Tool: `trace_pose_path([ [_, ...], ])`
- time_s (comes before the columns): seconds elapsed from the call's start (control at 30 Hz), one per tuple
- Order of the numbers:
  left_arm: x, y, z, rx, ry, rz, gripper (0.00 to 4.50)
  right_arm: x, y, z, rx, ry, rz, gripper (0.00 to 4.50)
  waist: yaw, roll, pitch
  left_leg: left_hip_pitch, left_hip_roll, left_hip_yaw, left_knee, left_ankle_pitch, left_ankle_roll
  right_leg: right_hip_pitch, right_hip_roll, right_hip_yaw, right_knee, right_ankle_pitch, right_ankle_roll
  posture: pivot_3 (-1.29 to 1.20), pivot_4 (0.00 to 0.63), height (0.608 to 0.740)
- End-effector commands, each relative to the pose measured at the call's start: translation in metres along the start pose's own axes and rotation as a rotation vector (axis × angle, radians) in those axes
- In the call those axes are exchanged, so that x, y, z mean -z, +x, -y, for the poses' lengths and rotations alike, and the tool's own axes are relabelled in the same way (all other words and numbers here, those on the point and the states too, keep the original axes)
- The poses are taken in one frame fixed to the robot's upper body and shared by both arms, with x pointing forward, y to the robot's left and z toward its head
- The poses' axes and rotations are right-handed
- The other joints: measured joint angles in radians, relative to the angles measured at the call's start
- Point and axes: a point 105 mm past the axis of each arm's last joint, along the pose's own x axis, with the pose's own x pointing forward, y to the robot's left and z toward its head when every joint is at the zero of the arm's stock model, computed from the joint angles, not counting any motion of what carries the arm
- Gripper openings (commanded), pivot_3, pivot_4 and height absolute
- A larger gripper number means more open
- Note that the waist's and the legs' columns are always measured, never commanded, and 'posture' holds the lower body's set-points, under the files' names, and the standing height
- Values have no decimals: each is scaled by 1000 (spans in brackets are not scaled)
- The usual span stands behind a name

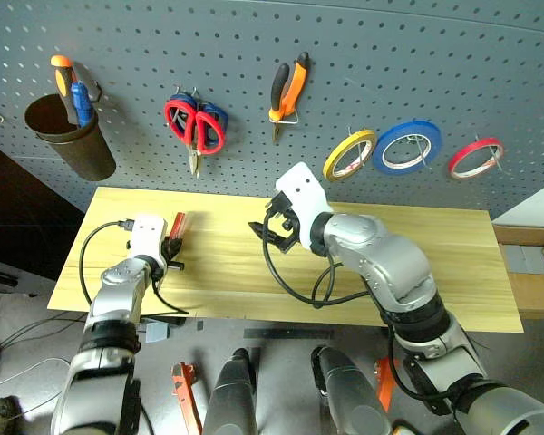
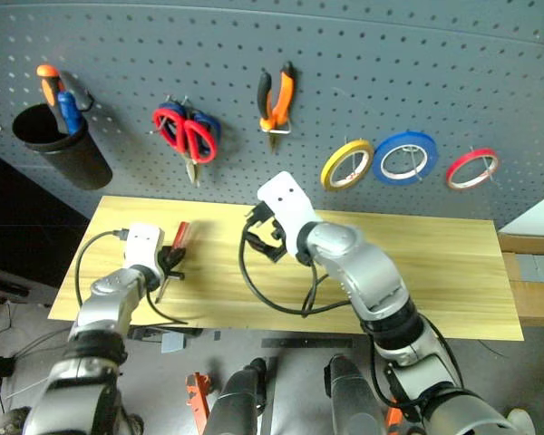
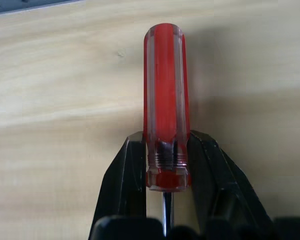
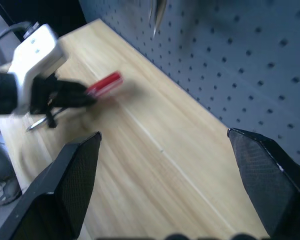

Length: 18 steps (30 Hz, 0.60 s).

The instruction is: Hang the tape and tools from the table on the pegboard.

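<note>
In the left eye view, at the lower left of the frame, your left gripper (image 1: 173, 246) sits over the light yellow wooden plank table (image 1: 417, 263), its black fingers clamped on the slim red-handled screwdriver (image 1: 179, 226). Near the centre, your right gripper (image 1: 270, 231) hangs above the table with its fingers spread and nothing between them. On the dark grey pegboard (image 1: 363, 63) above, you see the red-handled scissors (image 1: 196, 127), the orange-and-black-handled pliers (image 1: 288, 89) and the thin yellow tape roll (image 1: 348, 154) hanging on hooks.

In the left wrist view, at the lower centre, both finger pads (image 3: 131, 172) press the handle's ribbed end, the steel shaft running back between them.

In the right wrist view, your right gripper's two fingertips (image 4: 77, 165) stand wide apart at the bottom corners, touching nothing; the screwdriver lies at the upper left in the left gripper.
</note>
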Motion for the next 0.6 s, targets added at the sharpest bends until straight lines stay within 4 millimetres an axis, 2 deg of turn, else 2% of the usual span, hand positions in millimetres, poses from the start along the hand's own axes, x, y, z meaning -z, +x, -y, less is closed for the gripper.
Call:
trace_pose_path([
  [0.03, -29, -27, -5, -28, 9, 154, 830, -25, -19, -5, -61, -32, 99, 4160, 0, 0, 0, -1, 0, 0, 0, 0, 0, 0, 0, 0, 0, 0, 0, -117, 328, 740],
  [0.23, -50, -61, 1, -75, 11, 321, 830, -34, -42, 0, -114, -126, 158, 4160, 5, -1, -1, -2, -2, -1, 0, 0, 0, 0, -8, -2, -1, 0, 0, -102, 297, 740],
  [0.33, -75, -80, 6, -105, 65, 470, 830, -38, -57, -2, -167, -217, 197, 4160, 7, -2, -2, -4, -3, -1, 1, 0, 0, 0, -9, -3, -2, 0, 0, -86, 270, 740],
  [0.5, -113, -103, 8, -160, 167, 647, 830, -55, -73, -5, -273, -216, 270, 4160, 7, -2, -7, -4, -3, -1, 1, 0, 0, 0, -8, -5, -1, 0, 0, -46, 228, 740],
  [0.6, -134, -113, 6, -193, 211, 730, 830, -58, -76, -5, -308, -226, 291, 4160, 7, -4, -13, -4, -4, -1, 1, 0, 0, 0, -8, -5, -1, 0, 0, -36, 218, 740],
])
